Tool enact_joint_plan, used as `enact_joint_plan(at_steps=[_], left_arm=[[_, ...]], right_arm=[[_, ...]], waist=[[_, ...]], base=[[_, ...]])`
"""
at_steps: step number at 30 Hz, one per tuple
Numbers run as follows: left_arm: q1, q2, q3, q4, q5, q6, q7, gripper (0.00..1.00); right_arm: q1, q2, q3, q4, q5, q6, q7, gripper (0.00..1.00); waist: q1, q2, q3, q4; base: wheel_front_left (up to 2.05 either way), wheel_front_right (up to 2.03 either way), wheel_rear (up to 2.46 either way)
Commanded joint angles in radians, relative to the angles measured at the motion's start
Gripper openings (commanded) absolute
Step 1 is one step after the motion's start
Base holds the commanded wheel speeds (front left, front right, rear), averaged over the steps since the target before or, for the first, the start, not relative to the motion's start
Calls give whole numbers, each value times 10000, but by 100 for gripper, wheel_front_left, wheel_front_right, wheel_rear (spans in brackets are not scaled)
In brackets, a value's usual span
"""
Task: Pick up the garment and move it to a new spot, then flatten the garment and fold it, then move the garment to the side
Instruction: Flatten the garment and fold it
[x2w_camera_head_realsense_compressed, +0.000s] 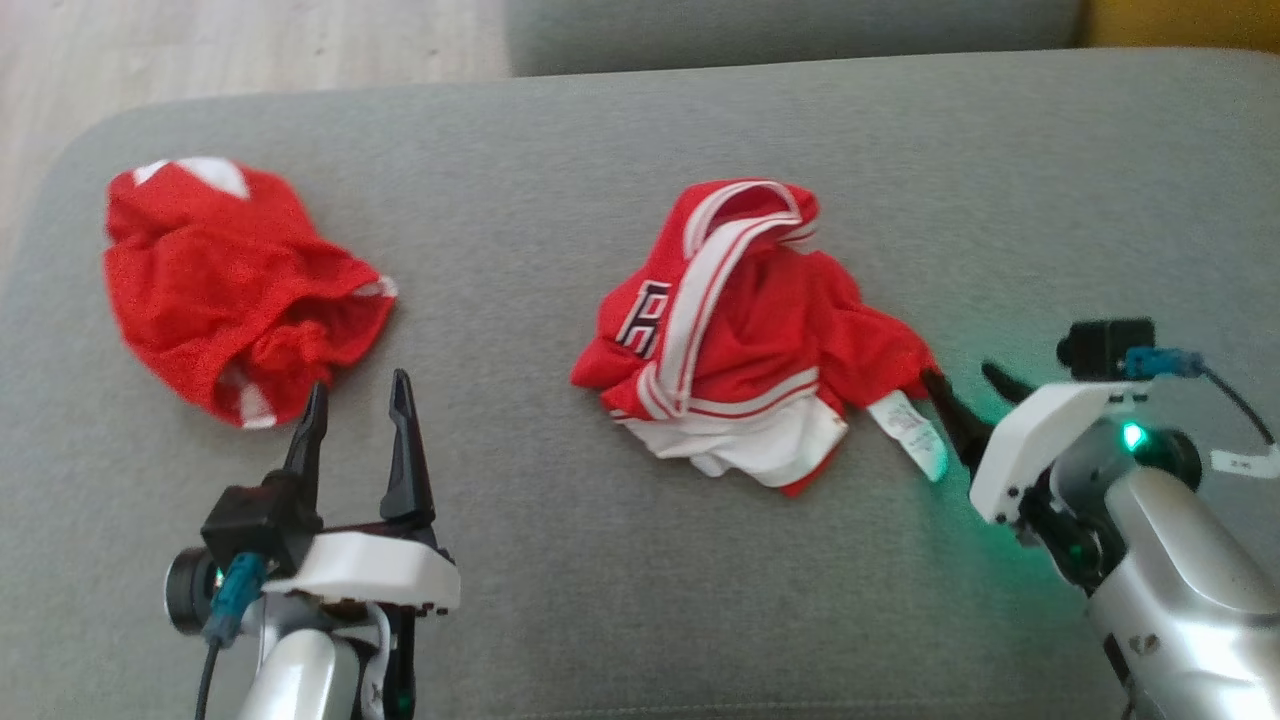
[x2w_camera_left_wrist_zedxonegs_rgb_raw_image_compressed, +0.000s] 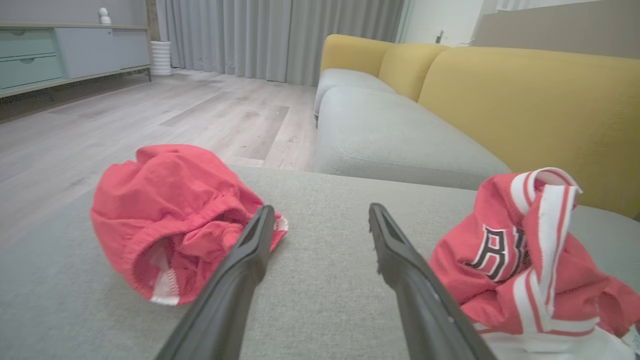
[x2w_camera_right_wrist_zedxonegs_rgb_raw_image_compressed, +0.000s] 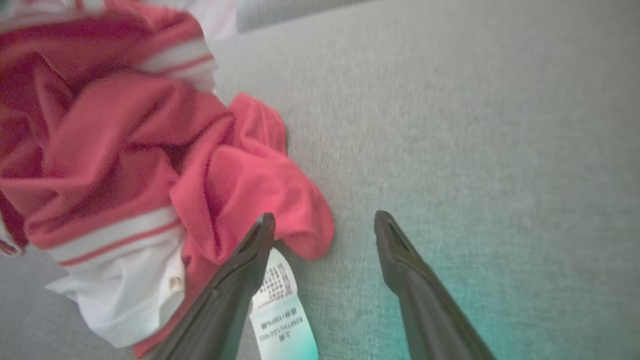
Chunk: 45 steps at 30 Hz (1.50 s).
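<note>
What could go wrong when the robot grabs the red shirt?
The open right gripper sits by the white label; it might pinch only that, and the jersey could slip.
The open left gripper has one finger near the red shorts, so it might snag the wrong garment.
The jersey is crumpled, so flattening may tangle it.

Red garment (x2w_camera_head_realsense_compressed: 760, 330), white-and-red striped trim, dark lettering — red shorts (x2w_camera_head_realsense_compressed: 230, 290) with white edging — grey cushion (x2w_camera_head_realsense_compressed: 600, 560).
</note>
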Motion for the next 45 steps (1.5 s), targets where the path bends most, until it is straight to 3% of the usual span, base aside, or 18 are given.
enact_joint_plan(at_steps=[1,5,6,7,9,17,25,29,32,35,36,37,38,42,45], left_arm=[[-394,-5,285,-273,-81,-48,-122,100],[-364,-20,334,-244,-108,-71,-122,100],[-362,-22,353,-229,-115,-81,-122,100],[-357,-24,375,-215,-120,-89,-122,100],[-355,-29,406,-190,-126,-106,-122,100],[-265,-41,527,-111,-116,-107,-122,100],[-199,-52,574,-119,-148,-141,-122,100],[-350,-57,482,-84,-136,-127,-122,100],[-443,-59,412,-21,-132,-141,-122,100],[-539,-61,386,54,-153,-165,-122,100],[-556,-61,389,78,-153,-167,-122,100],[-556,-61,389,78,-153,-167,-122,100],[-565,-61,395,101,-153,-166,-122,100],[-537,-62,430,215,-182,-199,-122,100],[-464,-63,497,216,-188,-210,-122,100]], right_arm=[[-341,-151,155,-196,38,-7,63,100],[-512,-128,156,343,91,-7,211,100],[-530,-120,185,427,121,-7,201,92],[-541,-110,216,513,176,-7,210,46],[-579,-133,301,649,245,-7,157,0],[-856,-681,483,591,72,-7,-709,0],[-900,-2412,217,-205,-527,-7,-307,0],[-654,-3219,-428,-180,-1203,-7,5,0],[-485,-3276,-1004,282,-1669,-7,219,0],[-393,-2934,-1579,759,-1912,-7,447,0],[-374,-2774,-1726,838,-1913,-7,462,47],[-374,-2774,-1726,838,-1913,-7,462,47],[-355,-2644,-1846,902,-1963,-7,452,100],[-317,-2186,-2367,946,-2238,-7,228,100],[-268,-1856,-2731,329,-2384,-7,-480,100]], waist=[[0,0,47,252],[0,0,53,528],[0,0,56,571],[0,0,56,598],[0,0,56,636],[0,0,-67,314],[0,0,-63,-422],[0,0,149,-657],[0,0,253,-654],[0,0,306,-593],[0,0,304,-565],[0,0,304,-565],[0,0,293,-536],[0,0,110,-457],[0,0,-88,-434]], base=[[0,0,0],[0,0,0],[0,0,0],[0,0,0],[0,0,0],[0,0,0],[0,0,0],[0,0,0],[0,0,0],[0,0,0],[0,0,0],[0,0,0],[0,0,0],[0,0,0],[0,0,0]])
